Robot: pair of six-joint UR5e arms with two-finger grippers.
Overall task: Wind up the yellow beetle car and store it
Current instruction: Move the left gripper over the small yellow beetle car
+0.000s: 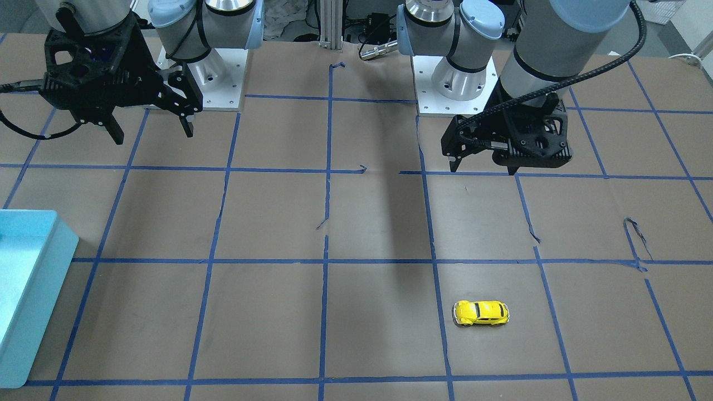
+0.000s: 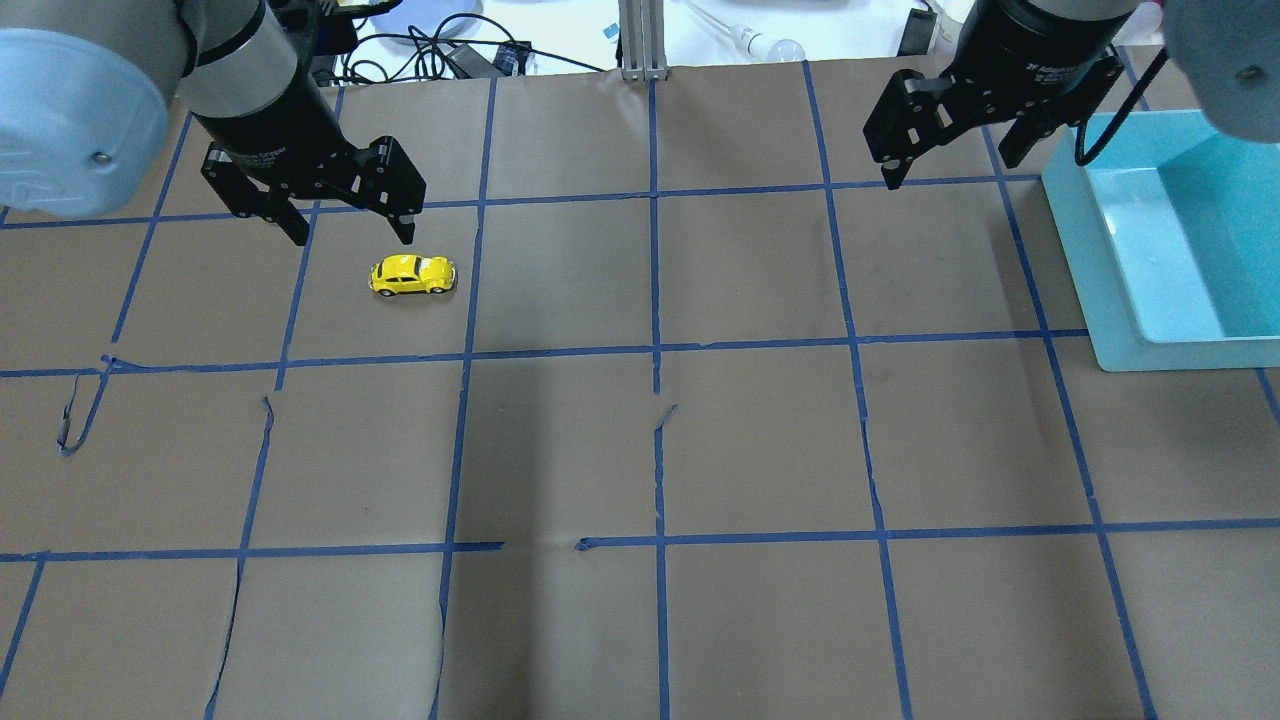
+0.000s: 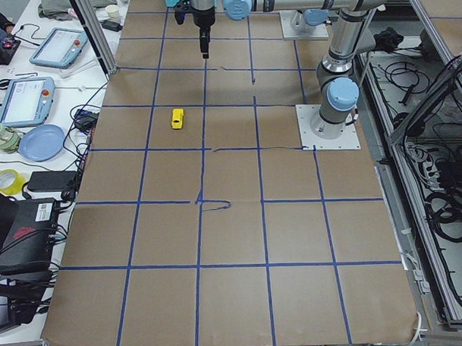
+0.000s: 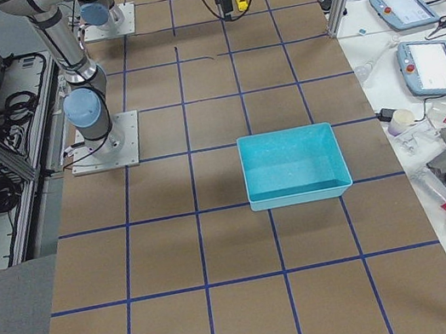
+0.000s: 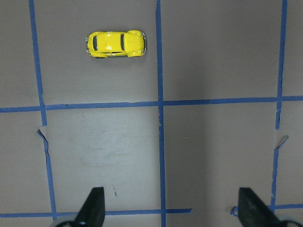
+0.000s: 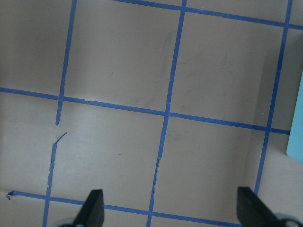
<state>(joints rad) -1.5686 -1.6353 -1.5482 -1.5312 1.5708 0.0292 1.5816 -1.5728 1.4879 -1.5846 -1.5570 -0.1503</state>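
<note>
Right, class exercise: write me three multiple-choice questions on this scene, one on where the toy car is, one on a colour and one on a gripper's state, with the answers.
1. Where is the yellow beetle car?
A. lifted off the table
B. on the table, on the left arm's side
C. on its roof at the table's middle

2. What colour is the bin?
A. red
B. white
C. light blue

3. How is the left gripper?
A. open, holding nothing
B. shut on the car
C. shut, empty

Answers:
1 B: the overhead view shows it on its wheels in the left half.
2 C: its walls and floor are light blue.
3 A: its fingers stand wide apart with only table between them.
</note>
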